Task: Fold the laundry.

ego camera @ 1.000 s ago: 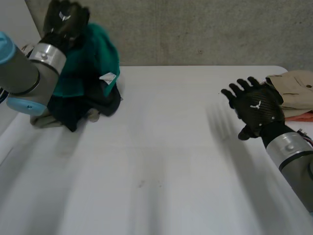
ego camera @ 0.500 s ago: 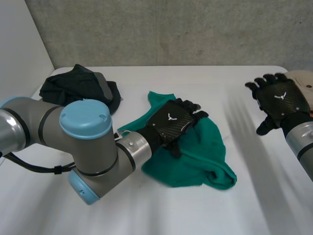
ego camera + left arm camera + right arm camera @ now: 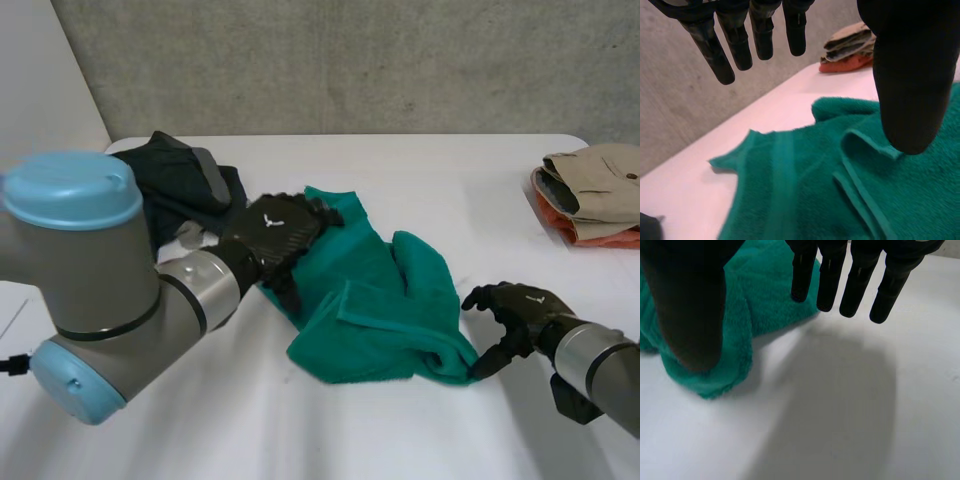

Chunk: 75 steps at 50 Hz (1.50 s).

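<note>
- Fingers [image 3: 855, 290] of the right hand [image 3: 520, 305]: straight and spread, holding nothing. The thumb hangs just over the near right corner of the crumpled green terry towel [image 3: 380, 300]. Close them onto that corner before you lift anything.
- Towel position: bunched in the middle of the white table [image 3: 300, 430], with a doubled hem ridge across it and one lobe turned over. Treat it as not yet spread; folding proper has not begun.
- Take only the top ply at the corner. Terry is thick and will probably drag the layer beneath if you pinch deep.
- Fingers [image 3: 737, 45] of the left hand [image 3: 272, 232]: straight, apart from the thumb, gripping nothing, poised above the towel's far left edge. Lower them onto the corner that lies below the fingertips in the left wrist view.
- With both corners pinched, draw the hands apart until the cloth lies flat, then fold. Pull low over the table so the towel does not swing.
- Hold the left arm clear of the heap of dark unfolded garments [image 3: 180, 180] just beyond the left hand.
- The folded beige-and-orange stack [image 3: 595, 190] sits at the far right edge, well apart. Do not sweep it.
</note>
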### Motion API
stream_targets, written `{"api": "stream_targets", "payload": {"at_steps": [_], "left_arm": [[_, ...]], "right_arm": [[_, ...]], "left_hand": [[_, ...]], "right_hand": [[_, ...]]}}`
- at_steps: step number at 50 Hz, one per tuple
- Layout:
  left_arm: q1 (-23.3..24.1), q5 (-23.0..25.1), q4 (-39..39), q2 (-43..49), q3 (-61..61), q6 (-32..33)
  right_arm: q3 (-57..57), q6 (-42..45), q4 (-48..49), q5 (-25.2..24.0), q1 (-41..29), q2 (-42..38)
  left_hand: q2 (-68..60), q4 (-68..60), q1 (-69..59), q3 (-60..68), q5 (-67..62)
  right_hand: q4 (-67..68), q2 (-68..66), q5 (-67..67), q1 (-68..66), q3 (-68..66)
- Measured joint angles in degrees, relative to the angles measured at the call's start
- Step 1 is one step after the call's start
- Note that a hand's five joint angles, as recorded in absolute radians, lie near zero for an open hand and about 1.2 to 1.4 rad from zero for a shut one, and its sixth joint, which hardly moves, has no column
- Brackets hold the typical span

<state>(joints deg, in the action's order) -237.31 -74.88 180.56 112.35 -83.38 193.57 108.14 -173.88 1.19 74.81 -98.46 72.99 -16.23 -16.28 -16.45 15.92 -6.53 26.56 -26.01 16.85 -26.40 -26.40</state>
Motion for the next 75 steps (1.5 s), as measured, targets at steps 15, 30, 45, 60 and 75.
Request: {"api": "stream_targets", "payload": {"at_steps": [15,30,45,60,75], "left_arm": [[9.4,-0.5,9.0,13.3,8.5,1.4],[10.8,-2.4,8.4,23.1,16.3,9.9],[10.4,-10.9,8.1,8.9,15.4,11.6],[7.1,-13.2,7.7,-11.9,11.7,12.1],[7.0,-13.9,7.8,-18.3,10.8,11.9]], "right_arm": [[1.5,3.2,2.5,0.3,0.5,3.0],[3.6,5.6,2.0,-0.2,0.6,6.4],[-1.2,5.8,1.2,-1.3,4.6,6.4],[-10.6,1.4,-2.3,-9.7,1.6,-0.3],[-30.3,-16.0,6.3,1.9,-16.0,-22.2]], "left_hand": [[-9.1,-8.9,-9.2,9.2,-8.8],[-38.7,-38.7,-40.0,38.8,-37.8],[-52.2,-52.3,-49.0,52.2,-49.4],[-52.2,-52.3,-49.0,52.2,-49.4],[-52.4,-52.4,-49.0,52.5,-49.4]], "right_hand": [[-5.0,3.0,-6.7,3.5,4.3],[-5.0,3.0,-6.7,3.5,4.3],[-14.5,14.1,-14.1,12.9,14.4],[-14.5,14.1,-14.1,12.9,14.4],[33.7,-35.4,32.9,-34.3,-33.8]]}}
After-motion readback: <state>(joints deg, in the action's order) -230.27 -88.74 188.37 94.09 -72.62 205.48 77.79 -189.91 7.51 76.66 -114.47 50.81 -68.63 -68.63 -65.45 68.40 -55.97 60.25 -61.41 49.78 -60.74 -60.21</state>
